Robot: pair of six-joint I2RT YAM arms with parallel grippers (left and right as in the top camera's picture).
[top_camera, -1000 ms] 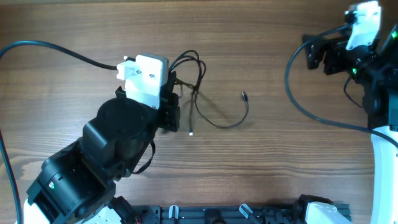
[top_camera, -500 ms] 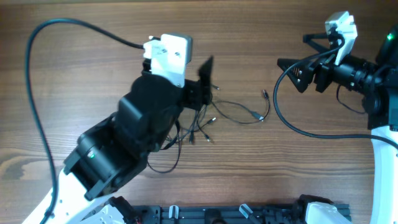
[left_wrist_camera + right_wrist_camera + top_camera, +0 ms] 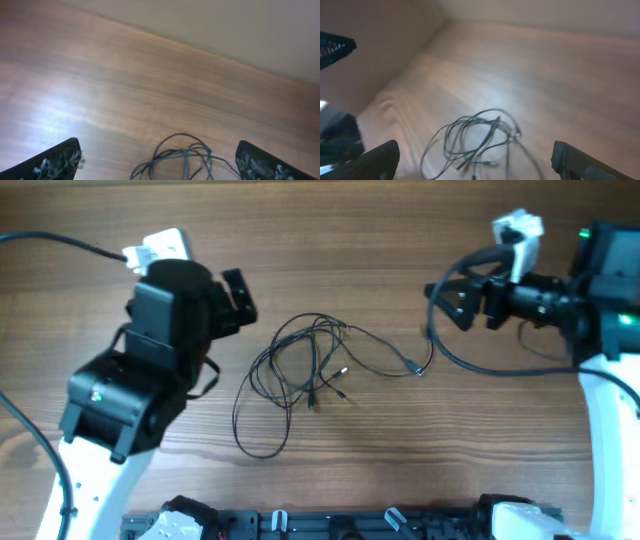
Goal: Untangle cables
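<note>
The cables lie loose on the wooden table near its middle, thin black strands in overlapping loops with small plug ends. One long loop trails toward the front left, and another strand runs right to a plug. My left gripper hovers to the left of the tangle, open and empty. In the left wrist view the cables sit between and ahead of its fingertips. My right gripper is open to the right of the tangle. The right wrist view has the cables ahead of it, untouched.
A thick black arm cable arcs over the back left of the table. Another arm cable hangs in the air by the right gripper, clear of the table. A black rail runs along the front edge.
My left gripper has opened, let go of the cables and pulled back to the left. The cables now lie spread on the table. The right arm has swung left toward them.
</note>
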